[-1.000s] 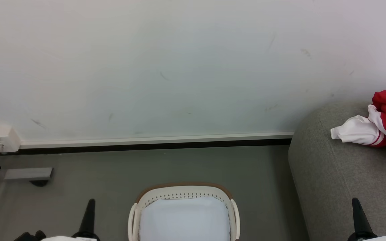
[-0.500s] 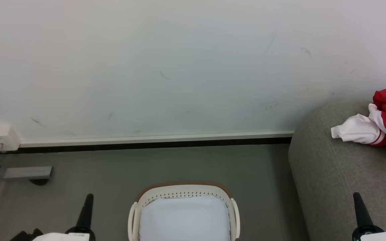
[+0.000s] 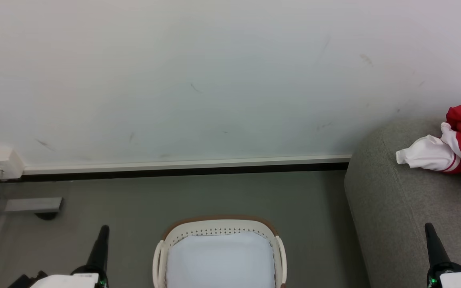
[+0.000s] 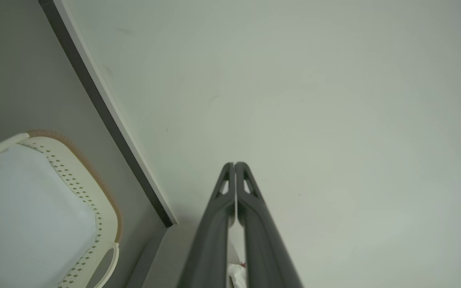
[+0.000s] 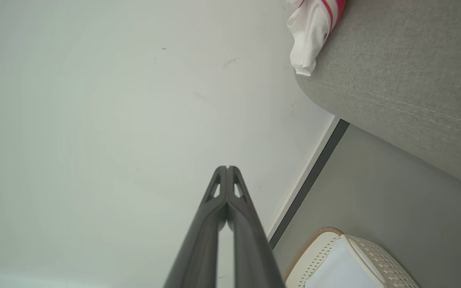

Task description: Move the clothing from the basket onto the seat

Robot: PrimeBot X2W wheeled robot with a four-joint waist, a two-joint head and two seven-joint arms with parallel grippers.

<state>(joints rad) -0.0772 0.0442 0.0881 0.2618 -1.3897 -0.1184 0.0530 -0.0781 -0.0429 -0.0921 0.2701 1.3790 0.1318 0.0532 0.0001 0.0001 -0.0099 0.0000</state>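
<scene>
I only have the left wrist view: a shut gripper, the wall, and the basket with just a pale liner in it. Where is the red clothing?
Observer: In the head view the clothing lies crumpled on top of the seat, close to the wall.
Operator: Is my other arm holding any of it?
Observer: No. The right gripper is shut with nothing between its fingers, and it is well apart from the clothing.
</scene>
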